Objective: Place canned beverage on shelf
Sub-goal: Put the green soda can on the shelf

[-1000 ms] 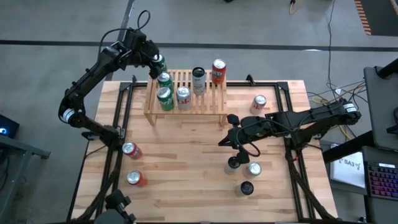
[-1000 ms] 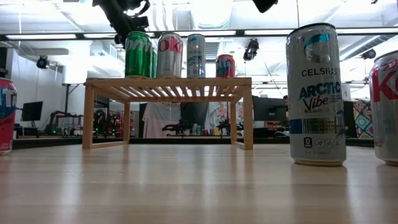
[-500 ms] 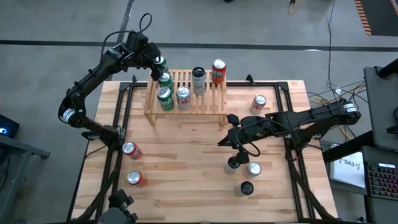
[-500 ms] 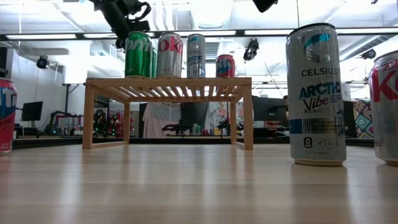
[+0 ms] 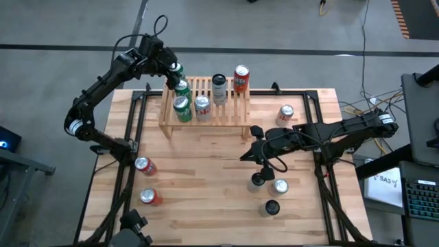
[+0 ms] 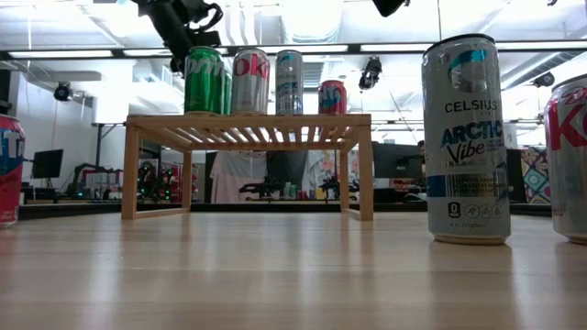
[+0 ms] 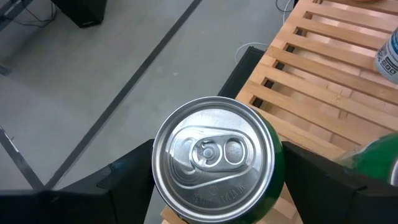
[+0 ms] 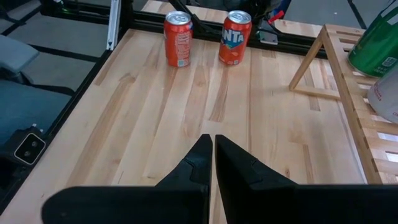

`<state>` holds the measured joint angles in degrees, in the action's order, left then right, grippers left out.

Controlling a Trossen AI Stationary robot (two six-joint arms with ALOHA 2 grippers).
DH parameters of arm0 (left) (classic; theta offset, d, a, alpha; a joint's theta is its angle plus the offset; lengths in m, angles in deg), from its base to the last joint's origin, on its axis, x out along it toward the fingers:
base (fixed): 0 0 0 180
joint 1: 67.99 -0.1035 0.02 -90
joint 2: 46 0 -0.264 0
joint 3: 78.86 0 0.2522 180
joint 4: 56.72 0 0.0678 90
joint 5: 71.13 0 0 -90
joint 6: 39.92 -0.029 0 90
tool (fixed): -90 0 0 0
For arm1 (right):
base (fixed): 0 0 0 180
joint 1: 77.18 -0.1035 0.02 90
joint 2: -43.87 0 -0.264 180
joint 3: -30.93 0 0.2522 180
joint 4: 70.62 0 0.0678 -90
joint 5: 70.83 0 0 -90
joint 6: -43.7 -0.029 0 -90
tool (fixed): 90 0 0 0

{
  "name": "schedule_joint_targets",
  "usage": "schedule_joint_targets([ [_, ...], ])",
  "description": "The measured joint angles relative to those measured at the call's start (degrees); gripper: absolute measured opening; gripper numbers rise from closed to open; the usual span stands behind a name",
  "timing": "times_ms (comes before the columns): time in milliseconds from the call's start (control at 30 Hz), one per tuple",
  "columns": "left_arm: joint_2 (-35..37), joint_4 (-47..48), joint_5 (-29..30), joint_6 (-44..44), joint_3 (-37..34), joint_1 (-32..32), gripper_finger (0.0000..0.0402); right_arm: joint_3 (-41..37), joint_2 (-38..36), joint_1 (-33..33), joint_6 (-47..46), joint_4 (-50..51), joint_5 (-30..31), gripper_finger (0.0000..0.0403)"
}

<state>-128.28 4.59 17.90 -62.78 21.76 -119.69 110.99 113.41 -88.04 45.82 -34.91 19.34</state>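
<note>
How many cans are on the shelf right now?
6 on the shelf: three green cans at its left end, the rearmost between the left tool's fingers; then a silver can, a dark-banded can and a red can.

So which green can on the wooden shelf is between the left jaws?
The green can at the light-wood slatted shelf's far left corner; two other green cans stand free.

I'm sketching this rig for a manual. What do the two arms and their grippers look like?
Both arms are matte black, built of slim jointed segments. The left arm carries a black cable looping above its wrist; the right arm shows a pale band near its far joint. The right gripper has two flat, black, wedge-shaped fingers; the left gripper has similar broad dark fingers.
</note>
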Motion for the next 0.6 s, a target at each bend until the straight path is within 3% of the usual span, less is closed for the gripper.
schedule_joint_targets([
  [600, 0.0, 1.51, -0.07, 0.16, 0.01, 0.0, 0.0292, 0.01, -0.02, 0.0, -0.01, 0.03, -0.01, 0.0009],
])
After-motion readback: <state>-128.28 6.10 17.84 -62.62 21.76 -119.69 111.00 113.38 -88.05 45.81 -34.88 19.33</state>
